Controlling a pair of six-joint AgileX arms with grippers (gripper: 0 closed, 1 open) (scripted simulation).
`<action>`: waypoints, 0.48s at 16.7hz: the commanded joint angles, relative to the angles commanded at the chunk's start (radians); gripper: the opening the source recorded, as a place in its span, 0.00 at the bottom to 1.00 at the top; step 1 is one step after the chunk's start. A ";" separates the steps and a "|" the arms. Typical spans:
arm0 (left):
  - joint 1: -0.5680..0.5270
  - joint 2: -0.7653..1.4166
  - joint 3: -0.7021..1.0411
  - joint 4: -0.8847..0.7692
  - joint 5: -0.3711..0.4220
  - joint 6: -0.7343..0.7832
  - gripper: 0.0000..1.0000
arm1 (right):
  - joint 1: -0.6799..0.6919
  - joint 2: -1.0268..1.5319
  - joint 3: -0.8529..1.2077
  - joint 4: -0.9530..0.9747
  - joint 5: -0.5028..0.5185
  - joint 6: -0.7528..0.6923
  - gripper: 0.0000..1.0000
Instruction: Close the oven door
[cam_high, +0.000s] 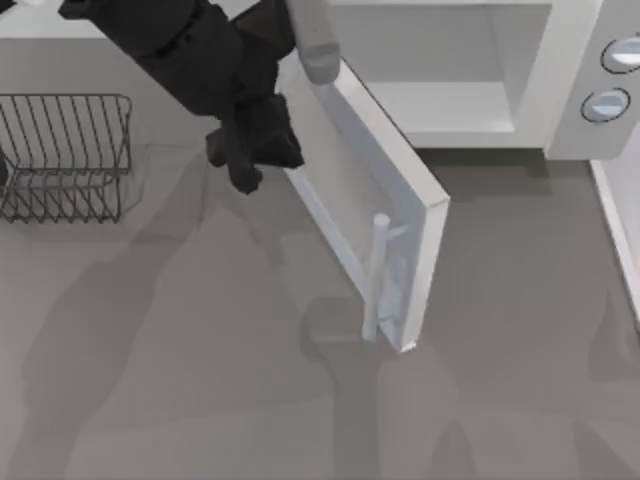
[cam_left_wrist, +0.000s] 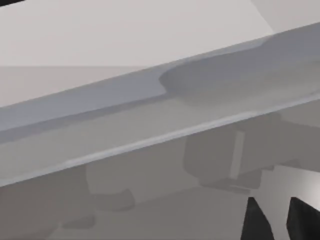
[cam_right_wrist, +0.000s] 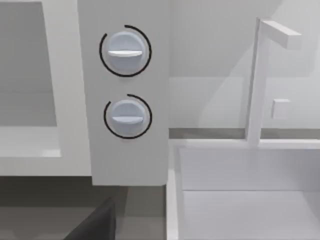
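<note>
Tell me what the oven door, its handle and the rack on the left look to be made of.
Oven door: white frame, probably painted metal or plastic, matte; its greyish see-through pane suggests glass. Handle: light-grey bar, likely plastic or brushed metal. Rack: thin dark wire, evidently metal. All rendered, so these are guesses.

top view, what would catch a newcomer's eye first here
The oven door stands out first: it swings half open across the middle of the table, its bar handle facing outward. Behind it, the oven shows its pale cavity at the top right. The dark left claw sits just left of the door's outer face, with a wire rack at the table's left edge.
</note>
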 joint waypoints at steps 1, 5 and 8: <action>0.000 0.000 0.000 0.000 0.000 0.000 0.00 | 0.000 0.000 0.000 0.000 0.000 0.000 1.00; 0.000 0.000 0.000 0.000 0.000 0.000 0.00 | 0.000 0.000 0.000 0.000 0.000 0.000 1.00; 0.000 0.000 0.000 0.000 0.000 0.000 0.00 | 0.000 0.000 0.000 0.000 0.000 0.000 1.00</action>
